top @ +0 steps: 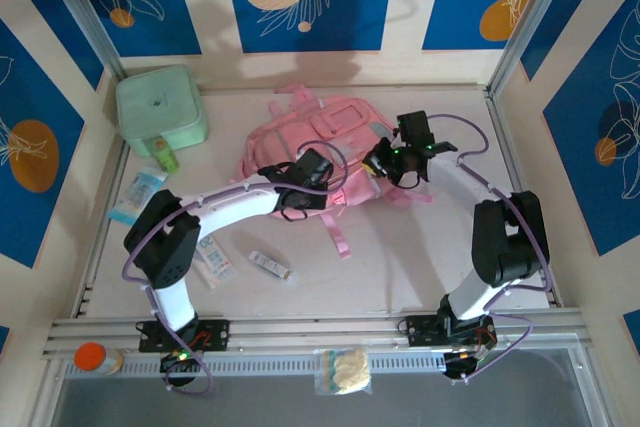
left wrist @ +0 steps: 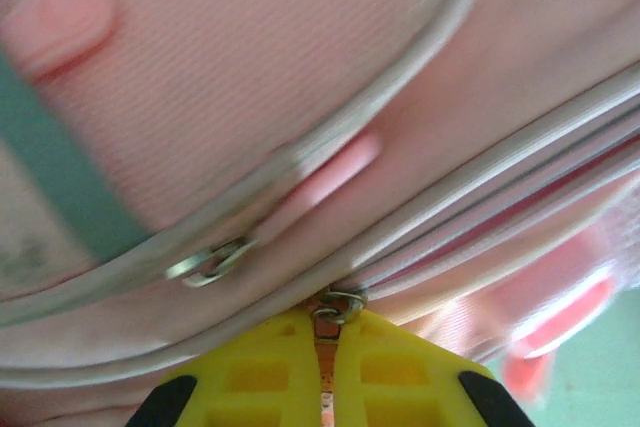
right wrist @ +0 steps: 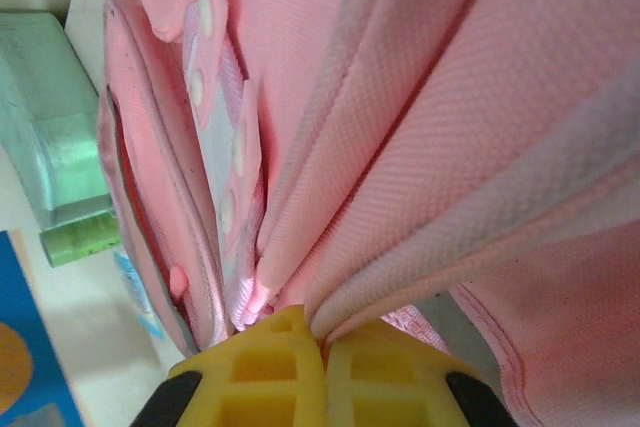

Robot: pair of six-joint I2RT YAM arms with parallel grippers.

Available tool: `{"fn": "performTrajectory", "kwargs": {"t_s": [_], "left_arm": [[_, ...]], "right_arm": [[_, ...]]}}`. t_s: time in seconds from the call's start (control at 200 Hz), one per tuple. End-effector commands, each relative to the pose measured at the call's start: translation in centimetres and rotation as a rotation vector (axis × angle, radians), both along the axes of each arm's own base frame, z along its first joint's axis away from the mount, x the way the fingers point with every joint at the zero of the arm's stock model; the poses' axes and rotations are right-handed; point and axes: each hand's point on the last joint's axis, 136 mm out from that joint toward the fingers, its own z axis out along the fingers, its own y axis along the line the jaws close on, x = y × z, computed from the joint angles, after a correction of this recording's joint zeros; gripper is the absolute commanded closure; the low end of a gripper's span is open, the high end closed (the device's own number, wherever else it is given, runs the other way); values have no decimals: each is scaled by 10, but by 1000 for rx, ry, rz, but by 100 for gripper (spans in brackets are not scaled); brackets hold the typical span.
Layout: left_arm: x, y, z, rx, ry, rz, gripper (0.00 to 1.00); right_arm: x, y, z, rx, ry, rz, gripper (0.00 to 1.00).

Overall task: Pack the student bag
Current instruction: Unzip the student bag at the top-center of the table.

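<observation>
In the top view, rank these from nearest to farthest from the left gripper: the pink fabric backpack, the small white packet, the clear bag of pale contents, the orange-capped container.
1. pink fabric backpack, centre, pinched by the left gripper.
2. small white packet, on the table, nearer the bases.
3. clear bag, near rail, centre.
4. orange-capped container, near-left corner.

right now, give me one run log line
left fingers: shut on zipper pull | right fingers: shut on student bag fabric
</observation>
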Motion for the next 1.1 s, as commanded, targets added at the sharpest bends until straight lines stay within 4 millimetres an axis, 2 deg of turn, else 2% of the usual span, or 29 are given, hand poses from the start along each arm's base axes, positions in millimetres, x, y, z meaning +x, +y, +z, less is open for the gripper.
{"fn": "performTrajectory", "kwargs": {"t_s": [0.0, 0.2, 0.315, 0.42, 0.51, 0.63, 0.76, 0.885, 0.985, 1.095], "left_arm": [[-11, 26, -20, 69, 82, -22, 98], [-5, 6, -27, 14, 106, -40, 90], [-1, 1, -34, 0, 108, -36, 75], [1, 3, -39, 13, 114, -22, 69], [3, -1, -39, -5, 110, -27, 73], [7, -2, -35, -16, 101, -25, 84], [10, -5, -17, -47, 64, -32, 95], [11, -7, 2, -72, 35, -44, 100], [11, -6, 16, -88, 3, -49, 100], [8, 2, 30, -78, -28, -53, 100]], "right_arm": [[24, -8, 27, 58, -72, 29, 100], [11, -2, 27, 11, -80, 59, 100], [-1, -2, 16, 39, -34, 66, 80], [-8, -11, 4, 54, 1, 39, 71], [-13, -8, 4, 63, -4, 45, 66], [-28, 11, -2, 53, 45, 67, 61], [-40, 25, -12, -13, 71, 33, 51], [-35, 36, -20, -54, 73, -1, 43], [-29, 41, -29, -93, 100, -25, 42], [-19, 37, -36, -165, 88, -67, 42]]}}
